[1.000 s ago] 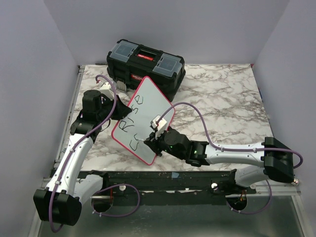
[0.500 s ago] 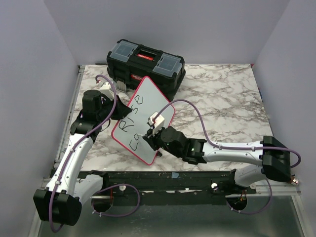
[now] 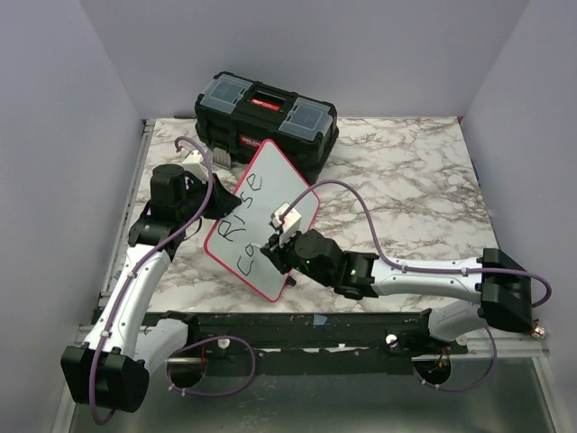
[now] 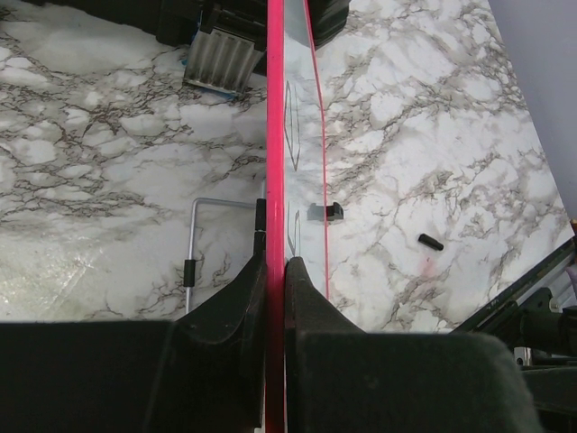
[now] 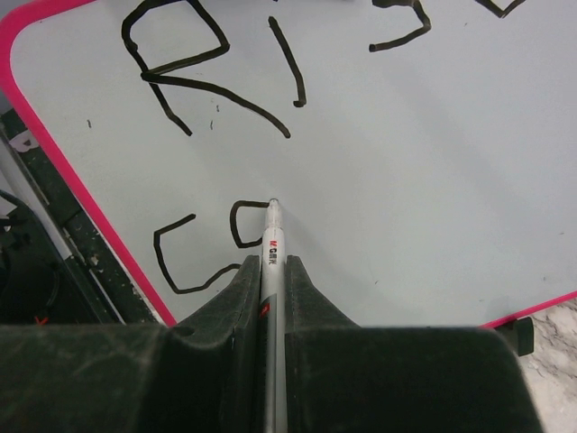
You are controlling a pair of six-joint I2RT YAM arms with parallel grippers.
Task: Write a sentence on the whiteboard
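Note:
The whiteboard (image 3: 270,194), white with a pink-red rim, stands tilted on the marble table. My left gripper (image 3: 219,200) is shut on its left edge. In the left wrist view the rim (image 4: 274,135) runs edge-on between the shut jaws of that gripper (image 4: 275,262). My right gripper (image 5: 272,260) is shut on a silver marker (image 5: 273,239), whose tip touches the board. The sentence (image 5: 189,77) reads "Rise" on the top line. Below it stand a "C" (image 5: 160,257) and a half-closed "o" (image 5: 236,225) at the marker tip.
A black toolbox (image 3: 266,113) stands behind the board. A grey ribbed block (image 4: 219,59) lies near it. On the table beyond the board lie a small black cap (image 4: 430,241), a black clip (image 4: 325,211) and a bent metal rod (image 4: 192,244). Purple walls close both sides.
My right gripper has shifted left and slightly up along the board's lower line with the marker on the surface. The left arm and the board have held still.

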